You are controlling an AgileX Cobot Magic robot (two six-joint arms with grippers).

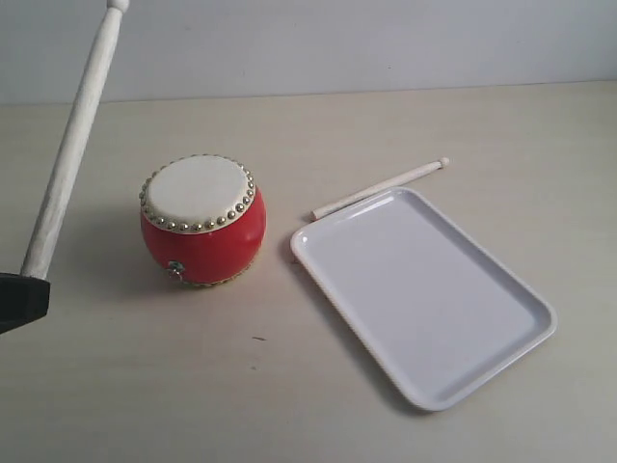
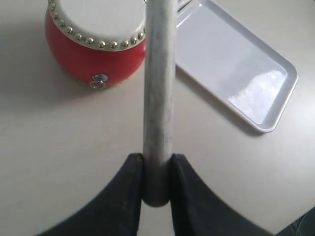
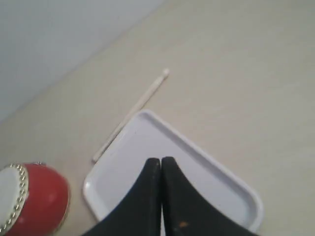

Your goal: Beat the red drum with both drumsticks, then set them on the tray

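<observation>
1. Black left gripper (image 2: pixel 157 167), nearest at the left edge of the exterior view, is clamped on the butt end of one drumstick (image 1: pixel 72 145), a jaw pressed to each side.
2. That held drumstick's long axis climbs from the jaws away and slightly rightward. Its rounded tip is at the top of the exterior view, up in the air and left of the red drum (image 1: pixel 204 241), not touching it.
3. Bare pale table (image 1: pixel 289 405) runs along the whole near edge, in front of the drum and the tray (image 1: pixel 424 289).
4. The red drum stands upright left of centre with its cream head facing up. The small metal ring is on its near side.
5. A narrow strip of table separates the drum from the tray's nearest left corner, so the two are near but apart.
6. The white tray lies flat right of centre, its long axis slanting from far left to near right, with nothing on it.
7. The right gripper (image 3: pixel 161 164), seen only from its own wrist, is held up off the near side of the tray, pointing toward it, with its jaws pressed together and nothing between them.
8. The second drumstick (image 1: pixel 381 188) lies flat just beyond the tray's far short edge and runs along it. Its rounded tip points far right and its butt lies near the corner facing the drum. Whether it touches the rim I cannot tell.
9. Beyond it, open tabletop continues to the pale wall (image 1: pixel 337 43), and more lies right of the tray.
</observation>
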